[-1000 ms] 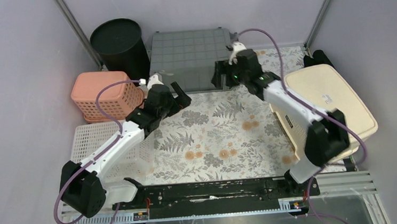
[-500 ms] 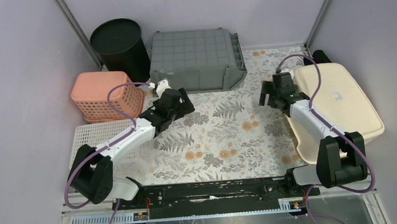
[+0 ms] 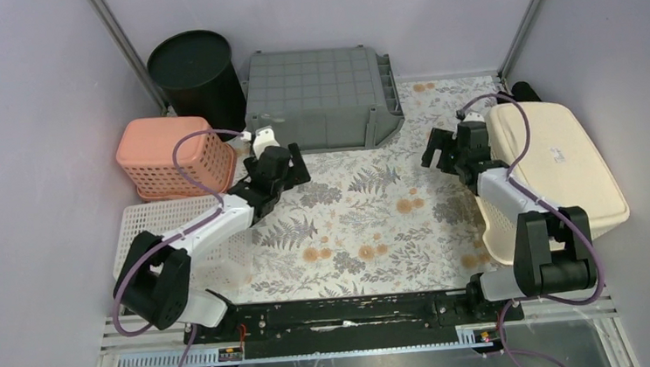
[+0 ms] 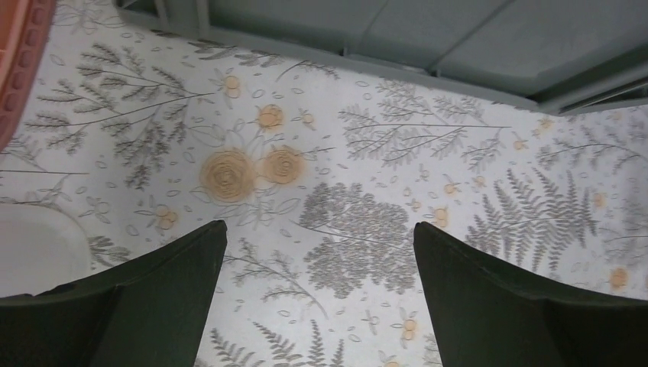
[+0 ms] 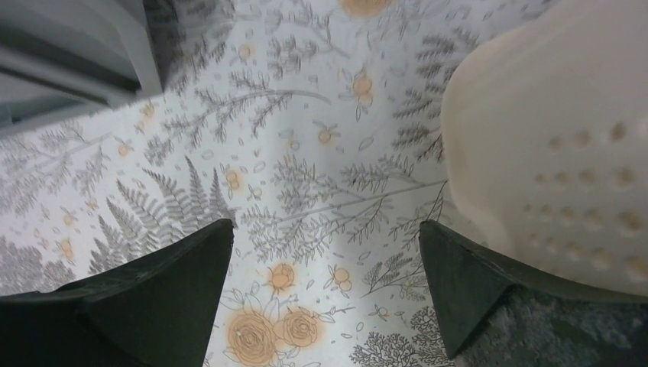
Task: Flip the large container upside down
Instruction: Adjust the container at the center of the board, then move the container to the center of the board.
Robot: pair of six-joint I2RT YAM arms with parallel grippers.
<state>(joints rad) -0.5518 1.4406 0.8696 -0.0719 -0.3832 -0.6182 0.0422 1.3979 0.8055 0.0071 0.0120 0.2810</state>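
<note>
The large grey container [image 3: 319, 96] sits at the far middle of the desk [image 3: 360, 233]. Its long axis runs from 9 to 3 o'clock and its gridded base faces up, so it seems already inverted. It lies at 12 o'clock from the nearer left end effector [image 3: 295, 164] and at 10 o'clock from the right end effector [image 3: 438, 150]. Both are wide and empty.

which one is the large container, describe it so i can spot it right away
Look to the far edge of the floral tablecloth, in the middle. The grey container sits there, just right of the round black bin. It is the only grey, angular one, its flat top ribbed in a square grid.
</note>
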